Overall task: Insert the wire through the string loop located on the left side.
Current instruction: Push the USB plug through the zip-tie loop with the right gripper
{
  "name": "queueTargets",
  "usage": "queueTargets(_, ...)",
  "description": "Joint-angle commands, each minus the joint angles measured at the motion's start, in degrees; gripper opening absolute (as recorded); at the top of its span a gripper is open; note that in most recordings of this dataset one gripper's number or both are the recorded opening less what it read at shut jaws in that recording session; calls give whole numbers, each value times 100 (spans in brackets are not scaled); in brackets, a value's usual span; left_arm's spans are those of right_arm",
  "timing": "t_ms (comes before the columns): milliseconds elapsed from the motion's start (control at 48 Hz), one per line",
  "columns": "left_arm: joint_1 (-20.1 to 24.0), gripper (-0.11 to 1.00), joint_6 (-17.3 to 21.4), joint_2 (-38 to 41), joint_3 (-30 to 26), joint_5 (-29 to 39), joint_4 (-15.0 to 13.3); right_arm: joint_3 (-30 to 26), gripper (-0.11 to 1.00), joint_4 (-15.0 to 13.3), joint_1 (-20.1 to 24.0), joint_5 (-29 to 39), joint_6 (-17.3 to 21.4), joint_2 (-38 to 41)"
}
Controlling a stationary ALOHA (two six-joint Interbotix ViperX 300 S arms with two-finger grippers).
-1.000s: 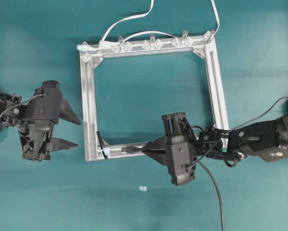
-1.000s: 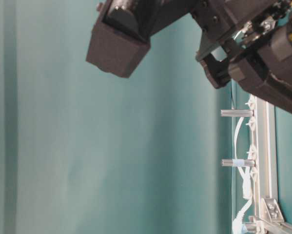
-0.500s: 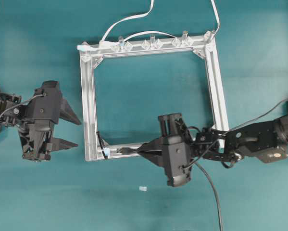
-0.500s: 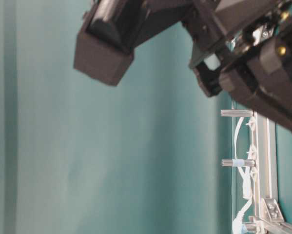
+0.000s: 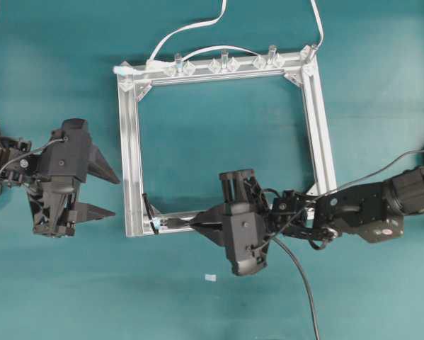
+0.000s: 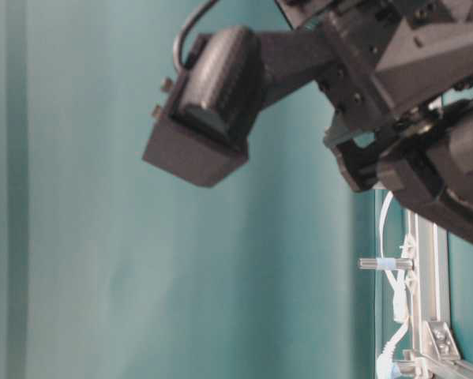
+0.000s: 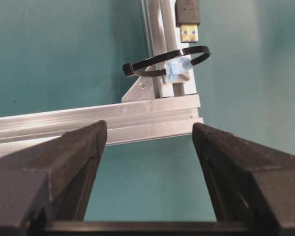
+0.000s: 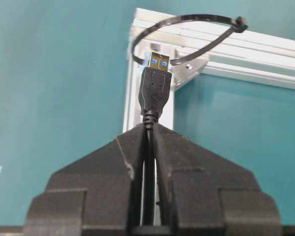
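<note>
Two hands are seen: the right hand (image 8: pixel 149 130) is clamped on the wire (image 8: pixel 154 93), whose plug tip is held just before the string loop (image 8: pixel 186 37) at the frame (image 5: pixel 130 163)'s near-left corner; the left hand (image 5: pixel 98 190) is spread wide, empty.

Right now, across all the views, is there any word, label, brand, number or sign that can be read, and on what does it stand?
None can be read in any view.
The pale tag at the base of the string loop: no print shows.
The wire, its plug face: only two blue spots, no lettering.
The small pale scrap on the table: too small to tell.
The right gripper and left gripper: plain black.
</note>
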Motion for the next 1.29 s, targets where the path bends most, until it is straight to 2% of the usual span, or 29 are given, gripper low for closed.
queueTargets(0,-26,74,-44,-18,-123,-35,9,-167,4,-9,-79,-26,-9,-79)
queueTargets(1271,-62,74,-44,-18,-132,-35,9,-721,4,-18,-149,-35,-18,325)
